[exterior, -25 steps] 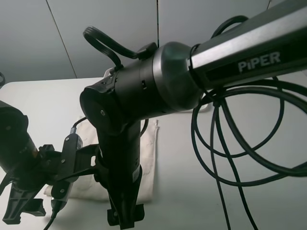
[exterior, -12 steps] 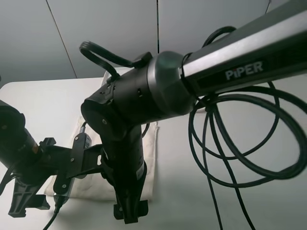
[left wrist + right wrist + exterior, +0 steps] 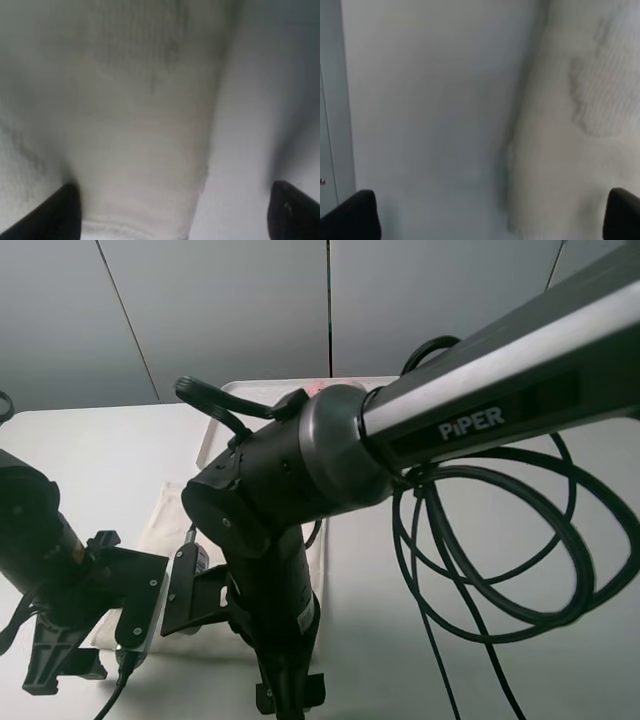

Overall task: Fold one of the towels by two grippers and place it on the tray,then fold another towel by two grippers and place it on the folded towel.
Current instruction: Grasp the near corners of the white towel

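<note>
Two agape: left gripper (image 3: 175,212), right gripper (image 3: 487,215); one cream towel (image 3: 165,520); one tray (image 3: 215,430)

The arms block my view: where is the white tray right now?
In the exterior high view the flat white plastic tray sits near the middle, half hidden behind the right arm's black joint, just beyond the cream cloth towel.

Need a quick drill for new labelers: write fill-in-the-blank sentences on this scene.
1. The left gripper and right gripper both have jaws standing ____.
2. The towel lies on the ____, not on the tray.
3. The lettering on the right arm reads ____.
Missing words: open; table; PiPER.
</note>
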Controlling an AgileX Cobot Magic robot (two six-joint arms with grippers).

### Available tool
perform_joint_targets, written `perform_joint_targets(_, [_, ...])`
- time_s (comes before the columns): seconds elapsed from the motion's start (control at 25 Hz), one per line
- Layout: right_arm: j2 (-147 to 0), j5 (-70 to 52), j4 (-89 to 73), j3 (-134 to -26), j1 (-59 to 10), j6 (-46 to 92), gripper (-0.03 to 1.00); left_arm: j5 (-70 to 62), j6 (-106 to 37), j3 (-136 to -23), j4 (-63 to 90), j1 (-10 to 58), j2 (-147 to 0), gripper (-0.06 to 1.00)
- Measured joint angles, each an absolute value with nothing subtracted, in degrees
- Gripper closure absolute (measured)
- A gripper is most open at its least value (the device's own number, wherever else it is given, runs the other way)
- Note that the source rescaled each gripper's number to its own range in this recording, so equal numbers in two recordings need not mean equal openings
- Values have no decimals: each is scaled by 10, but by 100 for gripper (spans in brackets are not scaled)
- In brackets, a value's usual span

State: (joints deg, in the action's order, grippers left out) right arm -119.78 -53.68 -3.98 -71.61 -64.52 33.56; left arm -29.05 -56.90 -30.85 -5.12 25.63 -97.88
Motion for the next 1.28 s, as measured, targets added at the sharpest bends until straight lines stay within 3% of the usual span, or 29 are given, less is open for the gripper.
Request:
perform_joint_targets(0.56, [-1196,-473,-25,-670,-645,289,4,-280,-569,-308,-51,256,-987,-4])
perform_joint_targets(0.68, [-1196,-457,-15,-668,-645,275,18,-280,-569,-308,-51,256,-987,-4])
perform_joint_targets(1.08, [-1201,-448,0,-668,-645,245,94,-279,-569,-308,-51,256,-987,-4])
perform_joint_targets(1.28, [-1201,-448,0,-668,-645,240,96,-273,-569,-308,-50,256,-988,-4])
